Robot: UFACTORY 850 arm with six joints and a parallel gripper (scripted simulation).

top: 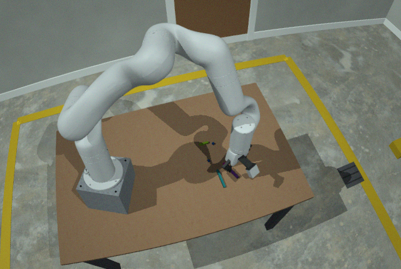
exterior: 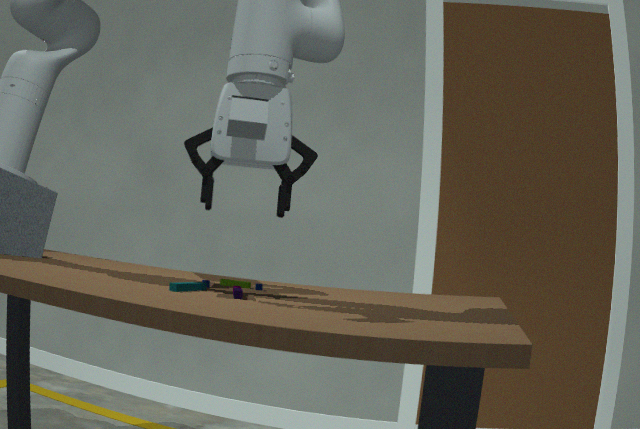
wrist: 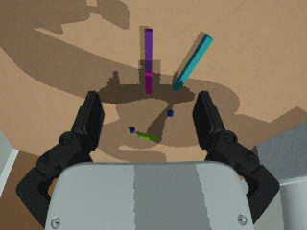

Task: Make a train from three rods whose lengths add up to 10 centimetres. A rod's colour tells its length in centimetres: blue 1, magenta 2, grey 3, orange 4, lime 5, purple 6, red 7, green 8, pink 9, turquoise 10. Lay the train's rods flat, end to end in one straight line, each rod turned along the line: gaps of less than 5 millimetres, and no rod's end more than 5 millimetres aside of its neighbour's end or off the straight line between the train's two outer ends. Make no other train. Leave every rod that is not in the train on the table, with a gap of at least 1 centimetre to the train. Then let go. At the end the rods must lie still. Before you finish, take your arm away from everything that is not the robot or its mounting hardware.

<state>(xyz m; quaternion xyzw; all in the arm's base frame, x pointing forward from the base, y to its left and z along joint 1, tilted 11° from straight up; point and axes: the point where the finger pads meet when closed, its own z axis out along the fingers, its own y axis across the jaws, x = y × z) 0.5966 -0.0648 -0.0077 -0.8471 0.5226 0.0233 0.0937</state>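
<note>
The purple rod (wrist: 149,48) (top: 235,174) (exterior: 237,292) and the magenta rod (wrist: 149,82) lie flat, end to end in one line, with no gap visible in the wrist view. The turquoise rod (wrist: 193,63) (top: 221,179) (exterior: 187,286) lies slanted beside them, its near end closest to the magenta rod. One blue rod (wrist: 170,113) (top: 208,160) lies apart, past the magenta rod's free end. Another blue rod (wrist: 132,129) (top: 213,143) (exterior: 258,286) lies near one end of the lime rod (wrist: 148,137) (top: 204,143) (exterior: 235,283). My gripper (exterior: 244,211) (wrist: 148,102) is open and empty, well above the table.
The wooden table (top: 181,214) (exterior: 387,336) carries the arm's grey base block (top: 108,194) at its left side. The arm's shadow falls across several rods. The turquoise rod is the closest neighbour to the purple and magenta pair.
</note>
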